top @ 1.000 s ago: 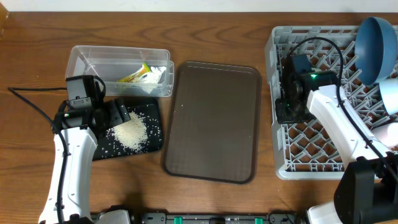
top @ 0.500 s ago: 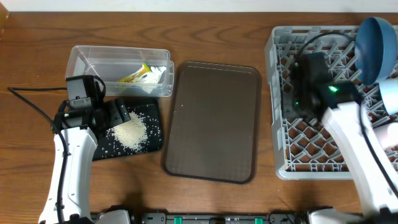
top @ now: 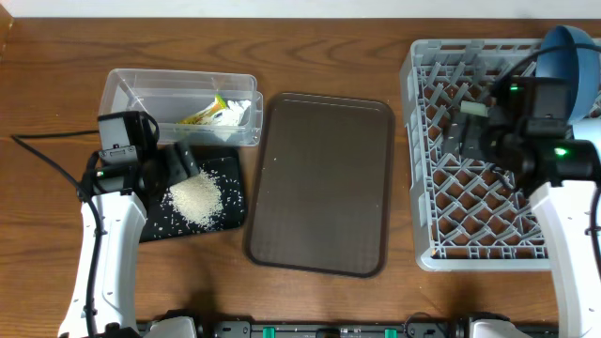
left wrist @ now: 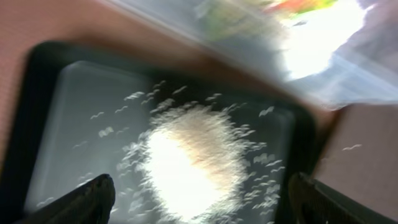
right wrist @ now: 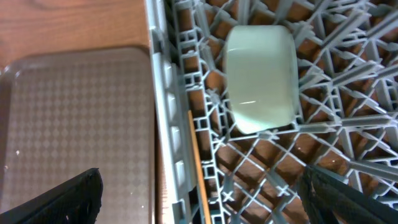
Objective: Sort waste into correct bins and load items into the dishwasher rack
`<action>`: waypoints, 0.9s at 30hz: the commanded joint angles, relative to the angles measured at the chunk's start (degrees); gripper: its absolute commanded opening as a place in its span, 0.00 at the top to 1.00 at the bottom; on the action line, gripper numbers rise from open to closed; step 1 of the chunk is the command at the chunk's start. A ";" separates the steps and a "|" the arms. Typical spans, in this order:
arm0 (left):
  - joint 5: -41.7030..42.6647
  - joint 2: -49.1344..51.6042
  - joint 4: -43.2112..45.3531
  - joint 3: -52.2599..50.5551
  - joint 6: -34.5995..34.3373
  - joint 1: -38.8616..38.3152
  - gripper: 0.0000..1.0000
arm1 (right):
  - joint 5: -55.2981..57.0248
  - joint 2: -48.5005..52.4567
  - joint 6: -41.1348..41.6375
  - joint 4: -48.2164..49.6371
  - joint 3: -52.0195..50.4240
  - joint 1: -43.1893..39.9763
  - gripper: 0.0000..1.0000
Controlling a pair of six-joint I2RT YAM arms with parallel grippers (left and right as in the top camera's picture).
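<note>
The grey dishwasher rack (top: 414, 160) stands at the right. A mint-green bowl (right wrist: 260, 78) lies on its side among the pegs. My right gripper (right wrist: 202, 208) hovers open just short of it, over the pegs inside the rack's left wall (right wrist: 166, 124), with nothing between its fingers (right wrist: 62, 199). Overhead, the right gripper (top: 467, 130) is above the rack's back half, and a blue bowl (top: 568, 66) leans in the far corner. My left gripper (top: 178, 164) hangs open over the black tray (top: 230, 174) and its rice heap (top: 195, 199). The clear tub (top: 127, 89) holds the yellow wrapper (top: 207, 115) and a white tissue (top: 240, 108).
A large brown serving tray (top: 319, 183) lies between the black tray and the rack. A thin orange stick (right wrist: 198, 162) runs along the inside of the rack's left wall. A black cable (top: 47, 160) trails left of the left arm.
My right gripper has gone from shut to open and its arm has swung right and back across the rack. The left arm has barely shifted.
</note>
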 commanded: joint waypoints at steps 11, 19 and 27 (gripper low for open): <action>1.55 0.04 -6.14 0.26 4.33 -12.44 0.09 | 0.94 1.46 -4.26 -6.78 0.04 -5.75 0.01; -0.04 -0.66 -18.73 0.26 5.44 -13.97 0.08 | 0.96 0.94 -4.22 -13.60 0.04 -5.75 0.08; 2.54 -11.52 -18.88 0.24 9.38 -13.92 0.08 | 0.31 -6.67 -4.28 -15.39 -1.44 -5.46 0.01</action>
